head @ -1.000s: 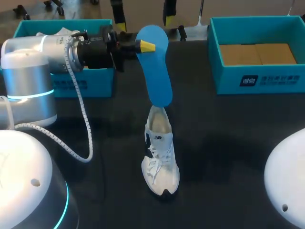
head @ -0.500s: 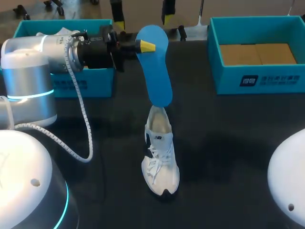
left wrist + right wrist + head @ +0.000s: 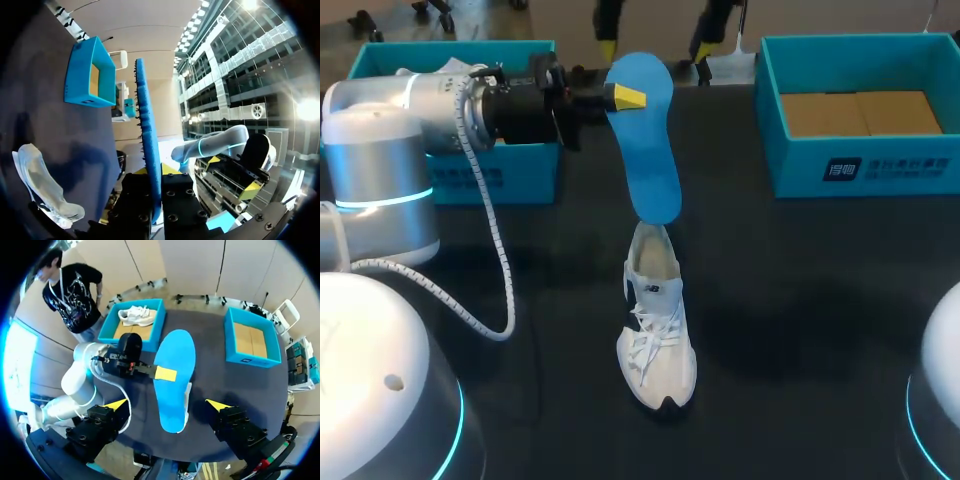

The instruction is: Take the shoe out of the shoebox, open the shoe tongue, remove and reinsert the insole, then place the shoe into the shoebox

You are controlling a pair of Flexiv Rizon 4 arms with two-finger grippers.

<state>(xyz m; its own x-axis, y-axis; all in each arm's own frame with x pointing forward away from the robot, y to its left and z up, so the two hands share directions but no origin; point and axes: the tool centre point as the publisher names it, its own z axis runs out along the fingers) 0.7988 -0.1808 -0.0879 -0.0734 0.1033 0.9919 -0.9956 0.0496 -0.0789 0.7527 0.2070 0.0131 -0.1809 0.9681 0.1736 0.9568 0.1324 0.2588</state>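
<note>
The insole (image 3: 650, 150) hangs over the shoe (image 3: 658, 320), its long axis running roughly in line with the shoe's. Its broad end is up and beyond the heel, and its narrower end is well above the heel opening. From the head view it looks close to the collar, though it is held well above it. The shoe stands upright on the table (image 3: 800, 300), toe toward the robot and heel away. For reinsertion the insole needs to tip down and slide forward along that line into the opening. The left gripper (image 3: 625, 97) is beyond the shoe and to its left, and is much the nearer of the two. Its fingers are clamped flat on the insole's broad end, one yellow tip on the upper face; the left wrist view shows the insole edge-on between the fingers. The right gripper (image 3: 166, 404) is high above the shoe and well apart from it, with its fingers spread wide and holding nothing.
</note>
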